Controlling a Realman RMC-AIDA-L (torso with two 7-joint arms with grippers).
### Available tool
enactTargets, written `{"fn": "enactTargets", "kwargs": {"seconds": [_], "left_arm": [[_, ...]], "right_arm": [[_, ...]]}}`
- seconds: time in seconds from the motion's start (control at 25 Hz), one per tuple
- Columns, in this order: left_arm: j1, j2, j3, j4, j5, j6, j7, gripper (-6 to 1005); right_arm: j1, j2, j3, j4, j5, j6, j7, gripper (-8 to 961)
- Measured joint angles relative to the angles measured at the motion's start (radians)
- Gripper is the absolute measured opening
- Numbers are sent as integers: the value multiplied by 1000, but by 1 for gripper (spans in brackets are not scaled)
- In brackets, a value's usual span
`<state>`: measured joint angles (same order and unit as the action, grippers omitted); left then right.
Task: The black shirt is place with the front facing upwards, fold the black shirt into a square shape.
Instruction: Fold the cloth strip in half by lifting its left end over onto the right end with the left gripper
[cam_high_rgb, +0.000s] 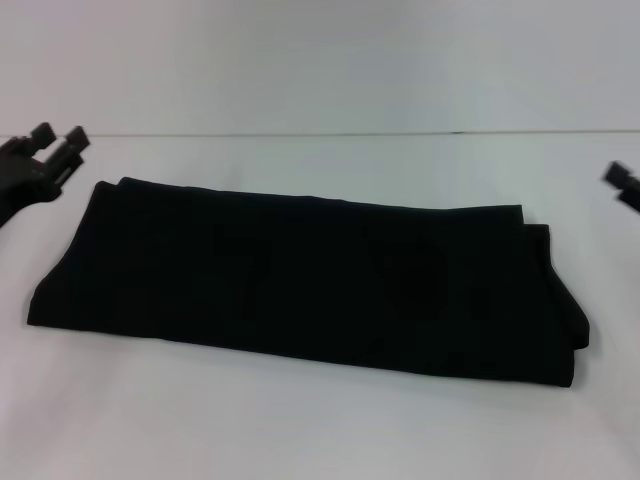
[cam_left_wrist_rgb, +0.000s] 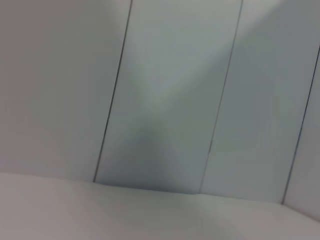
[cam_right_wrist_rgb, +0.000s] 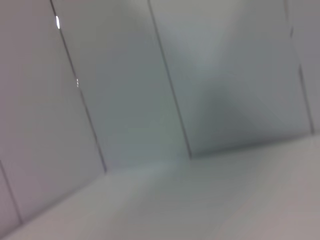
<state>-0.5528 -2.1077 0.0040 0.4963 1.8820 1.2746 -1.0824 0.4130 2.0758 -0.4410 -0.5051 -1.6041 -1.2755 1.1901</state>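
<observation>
Fabric fills the middle of the head view: the large black soft shirt (cam_high_rgb: 300, 285) lies on the white flat table (cam_high_rgb: 300, 420) as a long band, running from the left side of the frame to the right side. No white letters are visible on it. At its right end I can see layered edges, so I judge that it is already folded lengthwise, and a crosswise fold is not yet done.

The left black jointed gripper (cam_high_rgb: 55, 150) hangs at the upper left of the frame, near the left end of the shirt but apart from it. Its fingers stand a little apart with nothing between them. The right black gripper (cam_high_rgb: 622, 185) shows only as a small piece at the right edge of the frame, apart from the right end of the shirt; I cannot tell if its jaws are wide or narrow. Both wrist views show only the pale panelled wall (cam_left_wrist_rgb: 165, 100) and the table, no cloth.

To make the next fold well, I think one short end must be taken at its two corners, all layers together, and carried over to meet the other end. The edges should be lined up before release, otherwise the layers may slide and the square becomes crooked
</observation>
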Motion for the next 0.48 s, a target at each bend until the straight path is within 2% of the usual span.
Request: {"fn": "enactTargets", "kwargs": {"seconds": [0.12, 0.24, 0.32, 0.48], "left_arm": [[24, 28, 52, 17, 12, 27, -129, 475], [64, 58, 209, 91, 30, 30, -338, 474], [97, 84, 345, 167, 46, 33, -512, 474], [127, 122, 480, 295, 127, 56, -749, 475]], "right_arm": [[-45, 0, 40, 76, 101, -99, -153, 825], [-72, 0, 75, 137, 167, -166, -258, 825], [-75, 0, 86, 154, 181, -181, -286, 825], [-46, -2, 74, 157, 169, -160, -302, 825]]}}
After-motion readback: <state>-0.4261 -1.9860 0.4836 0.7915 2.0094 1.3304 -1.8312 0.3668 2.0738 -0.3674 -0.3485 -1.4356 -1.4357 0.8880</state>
